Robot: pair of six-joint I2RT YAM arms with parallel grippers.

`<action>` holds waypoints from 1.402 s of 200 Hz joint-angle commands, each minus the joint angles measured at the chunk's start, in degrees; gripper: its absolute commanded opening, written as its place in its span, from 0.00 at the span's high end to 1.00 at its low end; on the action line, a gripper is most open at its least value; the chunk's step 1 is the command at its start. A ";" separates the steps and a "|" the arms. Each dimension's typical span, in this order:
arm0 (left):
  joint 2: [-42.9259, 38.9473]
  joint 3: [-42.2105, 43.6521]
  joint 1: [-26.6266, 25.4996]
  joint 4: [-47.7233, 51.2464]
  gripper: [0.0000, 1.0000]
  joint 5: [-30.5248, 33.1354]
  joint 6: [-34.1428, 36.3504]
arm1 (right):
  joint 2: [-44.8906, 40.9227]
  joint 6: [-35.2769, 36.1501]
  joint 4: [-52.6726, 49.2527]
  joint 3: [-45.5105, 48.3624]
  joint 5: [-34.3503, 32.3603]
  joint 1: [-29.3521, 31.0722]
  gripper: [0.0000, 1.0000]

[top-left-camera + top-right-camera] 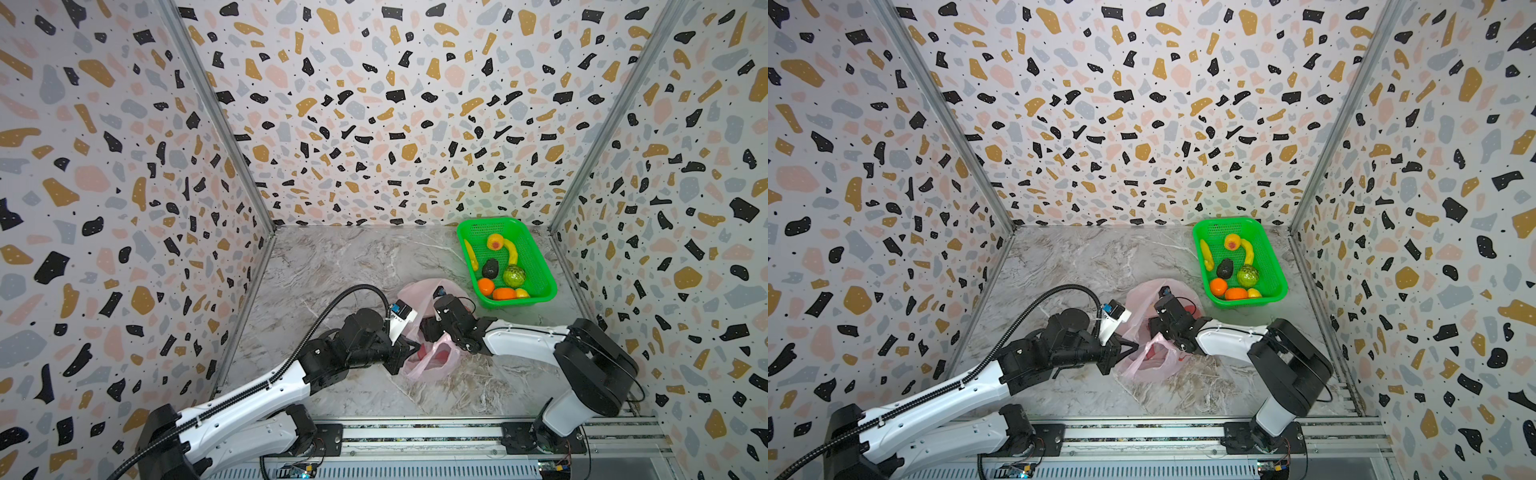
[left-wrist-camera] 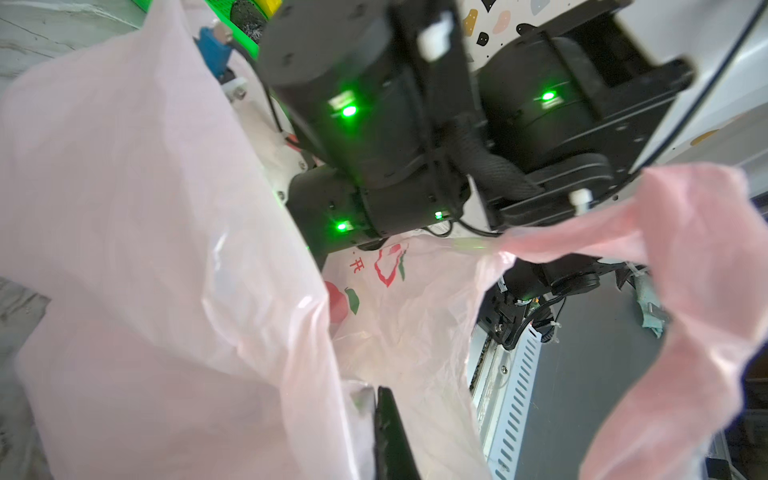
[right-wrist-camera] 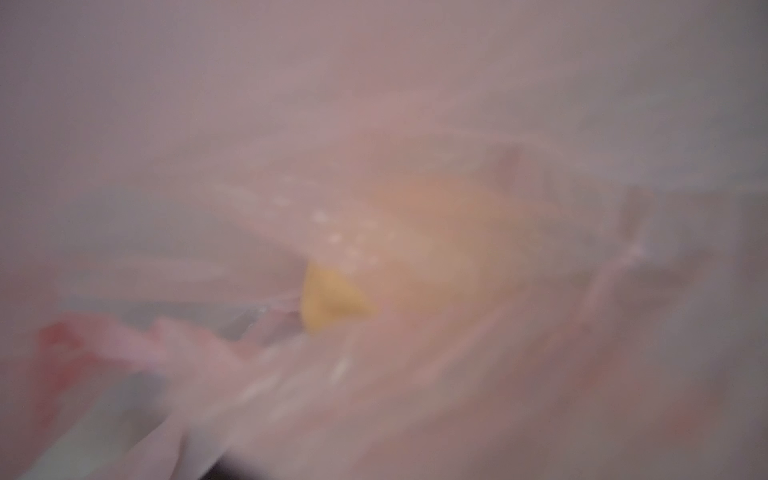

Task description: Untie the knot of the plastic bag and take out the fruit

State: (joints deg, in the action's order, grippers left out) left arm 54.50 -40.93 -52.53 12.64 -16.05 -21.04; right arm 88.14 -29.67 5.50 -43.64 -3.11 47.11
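The pink plastic bag (image 1: 432, 361) (image 1: 1150, 361) lies crumpled mid-table with its mouth held open. My left gripper (image 1: 410, 347) (image 1: 1130, 346) is shut on the bag's near edge; the left wrist view shows the film (image 2: 145, 249) pinched flat between the jaws (image 2: 376, 415). My right gripper (image 1: 430, 328) (image 1: 1156, 326) reaches into the bag, fingers hidden by film. In the right wrist view, blurred pink film (image 3: 540, 124) covers all but a bit of a yellow-orange fruit (image 3: 328, 299). A loose handle strip (image 2: 685, 291) hangs free. No knot shows in any view.
A green mesh basket (image 1: 490, 222) (image 1: 1225, 223) stands at the back right, just beyond the bag. It holds a peach (image 1: 495, 241), an avocado (image 1: 491, 268), a bumpy green fruit (image 1: 514, 276), tangerines (image 1: 485, 286) and yellow bananas (image 1: 471, 254). Patterned walls enclose three sides.
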 commanded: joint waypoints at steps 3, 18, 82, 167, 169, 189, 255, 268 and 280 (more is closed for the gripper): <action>-1.64 0.66 -0.16 2.99 1.00 4.62 2.30 | -9.10 1.79 -4.21 3.52 5.43 0.77 0.39; -1.56 1.45 -0.16 4.18 1.00 5.88 2.60 | -14.77 2.33 -3.86 7.11 9.66 0.61 0.38; -1.93 1.80 -0.22 3.44 1.00 8.39 3.20 | -29.83 4.94 -10.11 10.73 17.48 -1.76 0.38; -4.55 1.25 -0.34 -5.53 1.00 7.49 4.79 | -6.90 1.91 1.01 0.78 26.90 3.85 0.26; -4.44 1.17 -0.30 -5.64 1.00 7.47 4.96 | -6.44 1.59 1.34 0.76 26.70 4.28 0.26; -4.68 1.64 -0.31 -8.36 1.00 5.51 5.45 | -2.63 -2.34 6.31 1.75 20.42 7.05 0.22; -9.97 6.87 -0.77 -9.73 1.00 -5.46 0.92 | 2.56 -9.12 23.81 5.30 -7.68 4.22 0.04; -11.97 7.98 -0.74 -7.55 1.00 -4.43 0.56 | 2.51 -9.36 22.90 4.68 -11.25 2.61 0.03; -13.60 8.23 -0.75 -5.23 1.00 -2.14 0.65 | 2.07 -9.53 20.14 3.55 -12.48 1.14 0.03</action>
State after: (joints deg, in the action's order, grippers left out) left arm 43.97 -33.58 -53.01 5.34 -17.96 -19.38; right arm 91.57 -37.19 25.45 -37.89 -5.04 50.83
